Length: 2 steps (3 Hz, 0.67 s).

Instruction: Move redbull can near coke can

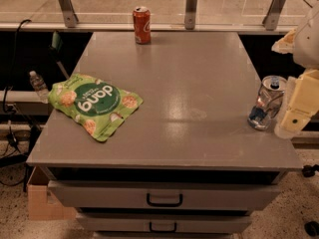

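Camera view, slim silver redbull can (266, 103), blue patch low, tilted near table (174, 78) edge, gripper (290, 117) just beside, grip unclear

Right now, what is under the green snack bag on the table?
The green snack bag lies on the grey table; its left corner sticks out past the table's edge. Anything beneath it is covered. The gripper is at the right edge, beside the redbull can.

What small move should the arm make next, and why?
Probably move the open gripper right, away from the redbull can, which isn't grasped yet: it leans at the right edge of the table with the gripper beside it, and the coke can stands far away at the back edge.
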### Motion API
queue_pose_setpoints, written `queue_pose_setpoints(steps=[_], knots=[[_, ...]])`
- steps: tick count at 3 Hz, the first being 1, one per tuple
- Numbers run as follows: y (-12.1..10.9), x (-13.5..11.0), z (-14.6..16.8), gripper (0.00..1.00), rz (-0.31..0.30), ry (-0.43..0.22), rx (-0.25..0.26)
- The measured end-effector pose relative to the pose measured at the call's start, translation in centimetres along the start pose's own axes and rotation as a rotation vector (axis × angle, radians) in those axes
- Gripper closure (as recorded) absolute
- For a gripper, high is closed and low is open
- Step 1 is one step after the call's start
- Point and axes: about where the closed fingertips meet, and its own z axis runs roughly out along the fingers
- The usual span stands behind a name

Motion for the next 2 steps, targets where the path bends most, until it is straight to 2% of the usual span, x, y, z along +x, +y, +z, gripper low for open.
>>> queue_pose_setpoints(steps=[1,2], knots=[[0.0,0.0,0.0,0.00,0.000,0.000,0.000],[-2.1,2.0,1.2,0.00,0.035,-0.112,0.008]])
